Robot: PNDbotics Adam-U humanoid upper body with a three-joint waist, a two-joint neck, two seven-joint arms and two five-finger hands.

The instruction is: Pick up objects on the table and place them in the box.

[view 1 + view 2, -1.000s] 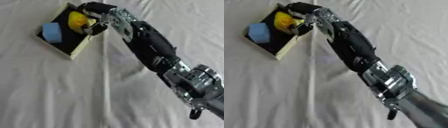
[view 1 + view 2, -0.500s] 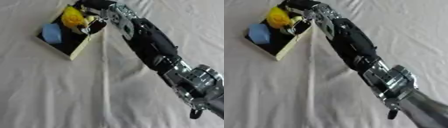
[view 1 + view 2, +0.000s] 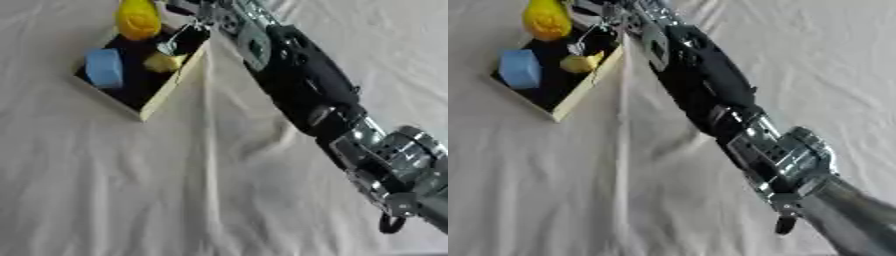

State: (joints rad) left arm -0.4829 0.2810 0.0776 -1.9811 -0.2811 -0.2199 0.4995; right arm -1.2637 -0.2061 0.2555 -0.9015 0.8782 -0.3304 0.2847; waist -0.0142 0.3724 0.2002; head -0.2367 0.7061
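Observation:
The box [image 3: 173, 84] lies at the upper left, with a pale wooden rim and a dark inside. In it are a blue block [image 3: 105, 67] and a small yellow piece [image 3: 163, 62]. A larger yellow pear-shaped thing [image 3: 138, 19] is held up in the air over the box's far end, partly cut off by the top edge. My right arm [image 3: 302, 85] reaches in from the lower right. Its hand [image 3: 610, 17] hovers over the box's far right corner, right next to the pear-shaped thing. Where the hand touches it is hidden. My left hand shows in no view.
A wrinkled white cloth [image 3: 131, 190] covers the table, and a long crease [image 3: 210, 150] runs down from the box's right side. I see no other loose objects on the cloth.
The pear-shaped thing has shifted up and to the left, toward the box's far end, along with my right hand. The small yellow piece now shows in the box. The box stayed put.

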